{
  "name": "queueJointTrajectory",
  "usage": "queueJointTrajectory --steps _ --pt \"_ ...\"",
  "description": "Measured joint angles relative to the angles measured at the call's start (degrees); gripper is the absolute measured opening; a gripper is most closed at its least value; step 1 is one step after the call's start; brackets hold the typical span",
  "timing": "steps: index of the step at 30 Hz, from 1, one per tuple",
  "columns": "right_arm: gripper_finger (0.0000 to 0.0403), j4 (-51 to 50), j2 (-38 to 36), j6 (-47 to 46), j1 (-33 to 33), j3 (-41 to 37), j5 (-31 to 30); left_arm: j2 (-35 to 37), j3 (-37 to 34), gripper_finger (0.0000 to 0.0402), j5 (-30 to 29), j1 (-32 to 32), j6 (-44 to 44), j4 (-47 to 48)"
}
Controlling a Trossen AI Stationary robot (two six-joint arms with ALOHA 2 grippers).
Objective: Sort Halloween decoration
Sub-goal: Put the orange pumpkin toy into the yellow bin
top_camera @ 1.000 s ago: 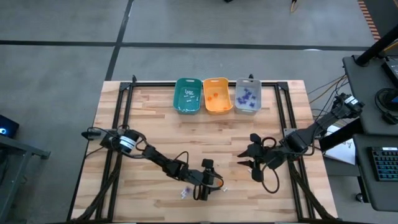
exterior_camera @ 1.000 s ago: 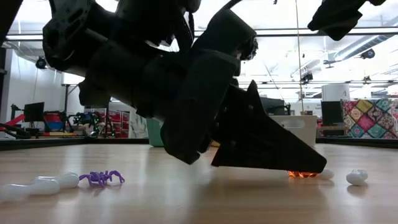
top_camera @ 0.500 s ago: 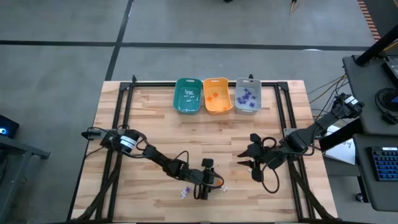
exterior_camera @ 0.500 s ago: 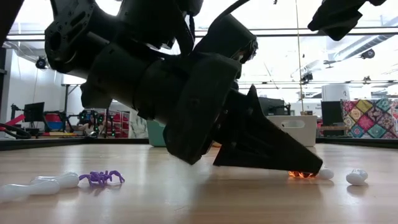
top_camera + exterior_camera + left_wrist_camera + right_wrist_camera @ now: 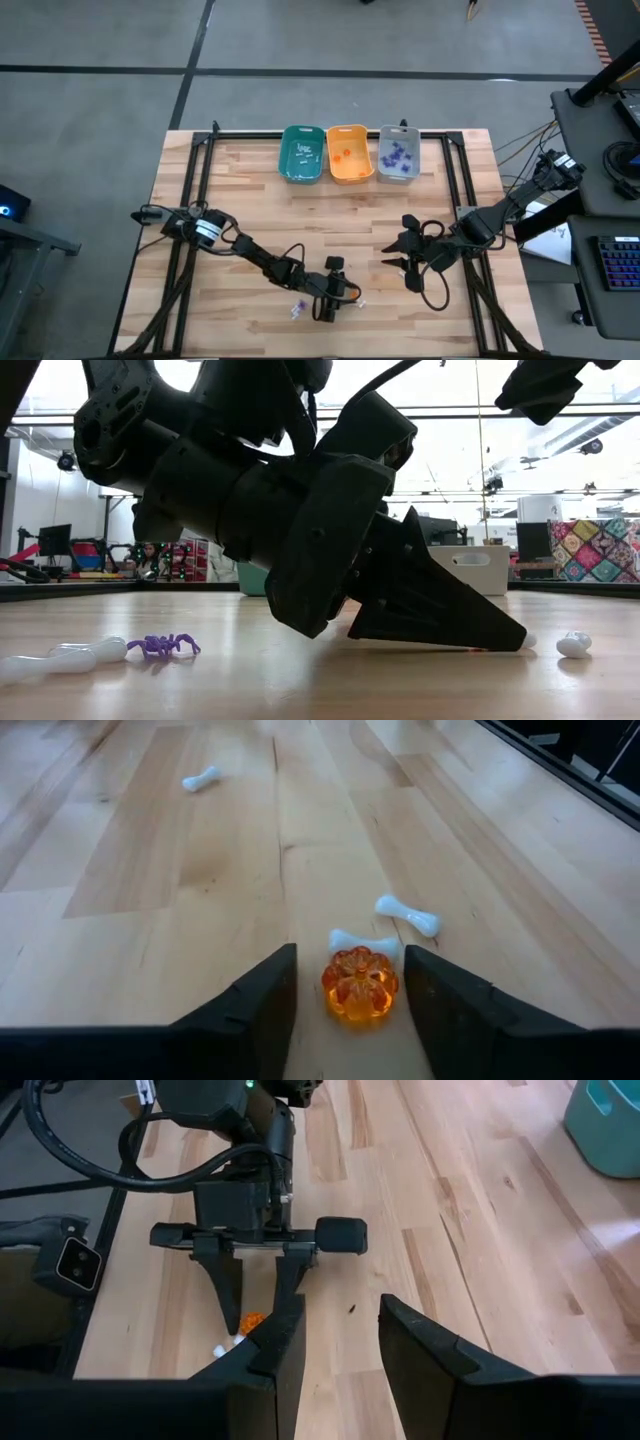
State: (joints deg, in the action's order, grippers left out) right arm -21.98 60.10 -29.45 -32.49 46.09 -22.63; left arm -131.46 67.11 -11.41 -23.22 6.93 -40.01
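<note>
Three bins: teal bin [image 5: 301, 153], orange bin [image 5: 349, 152] and grey bin [image 5: 398, 153], side by side at the far edge of the table [image 5: 240, 200].
Bin contents: small white bits in the teal one, orange bits in the orange one, purple bits in the grey one.
Left pincer [image 5: 348, 982]: low over the table near its front edge, tips down at the wood, fingers [image 5: 258, 1000] standing apart on either side of a pumpkin.
Left pincer state: open; a gap shows between each finger and the pumpkin in the left wrist view, nothing gripped.
Pumpkin [image 5: 359, 984]: orange, translucent, resting on the table between the two fingers.
White bones, near: two, first bone [image 5: 362, 943] touching the pumpkin on its far side, second bone [image 5: 408, 915] just beyond it.
White bone, far: third bone [image 5: 201, 779] lying alone, well apart from the others.
Purple spider [image 5: 164, 646]: on the table beside the left pincer, next to a white bone [image 5: 88, 651] in the low view.
Right pincer [image 5: 340, 1336]: raised over the table's right half, pointed toward the left pincer.
Right pincer state: fingers apart, holding nothing.
</note>
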Motion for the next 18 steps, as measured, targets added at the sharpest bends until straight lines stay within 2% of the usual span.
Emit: queueJointTrajectory --steps 10,18 --pt "0.0116 0.0 0.0 0.0 0.0 0.0 0.0 0.0 0.0 0.0072 0.0 0.0 0.1 0.1" --pt "0.0116 0.0 0.0 -0.1 0.0 0.0 0.0 1.6 -0.2 0.0062 0.0 0.0 -0.1 2.9"
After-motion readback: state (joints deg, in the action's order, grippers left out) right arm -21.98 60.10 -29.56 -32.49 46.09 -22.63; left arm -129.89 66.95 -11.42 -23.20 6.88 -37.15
